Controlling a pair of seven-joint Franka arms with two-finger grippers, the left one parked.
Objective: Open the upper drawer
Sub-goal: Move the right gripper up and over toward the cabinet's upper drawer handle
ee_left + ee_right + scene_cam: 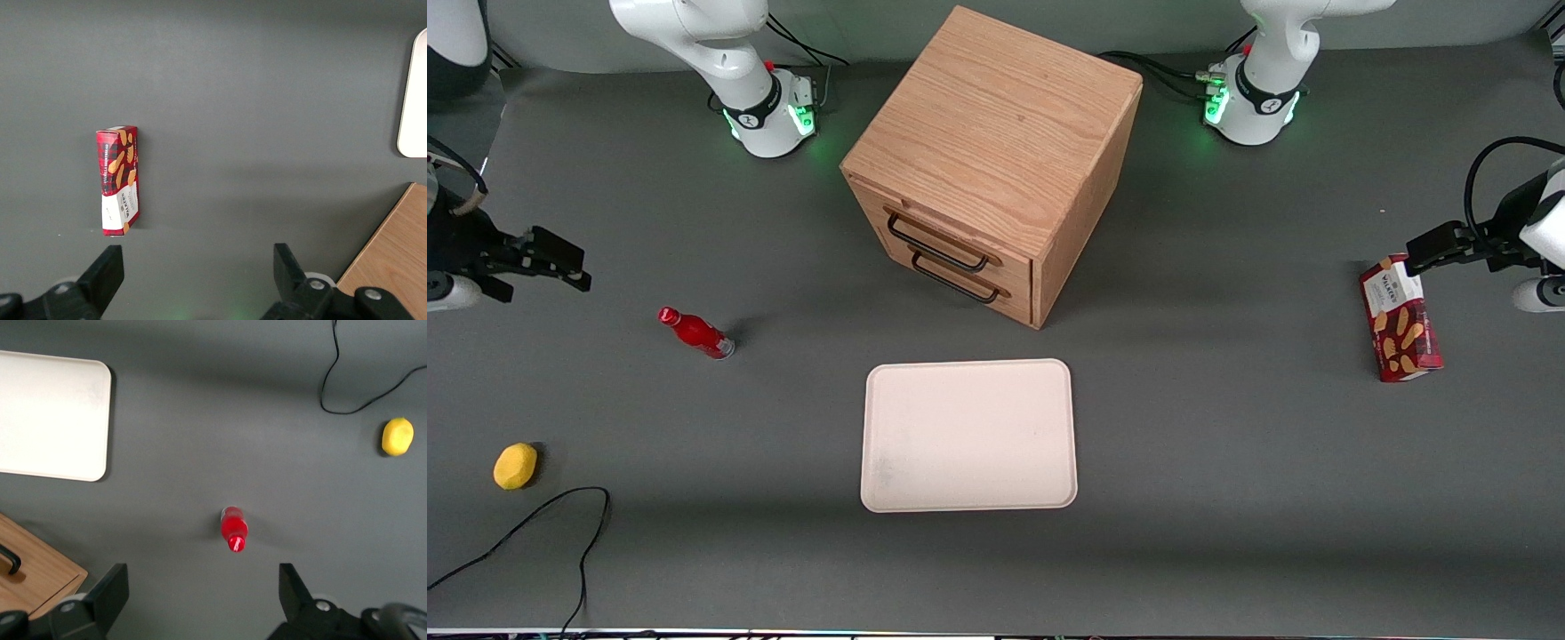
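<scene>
Showing the scene with the upper drawer [943, 233] fully closed, its front flush with the face of the oak cabinet [996, 133] and its black wire handle [935, 242] lying just above the matching handle of the lower drawer [965, 284]. The cabinet stood on the grey table [1227, 489], turned at an angle so that its drawer fronts faced partly toward the working arm's end.

The gripper [560, 260] hung above the table at the working arm's end, well apart from the cabinet, with its two fingers [110, 590] spread wide and nothing between them. A red bottle [696, 332] lay on the table between the gripper and the cabinet, nearer to the front camera than both; in the right wrist view it [233, 529] appeared between the spread fingers but lower down, on the table, untouched.

A pale rectangular tray [968, 436] lay flat, nearer to the front camera than the cabinet and apart from it. A yellow lemon-like object [515, 466] rested near the working arm's end, beside a loop of black cable [560, 507]. A red biscuit box [1400, 320] lay toward the parked arm's end.
</scene>
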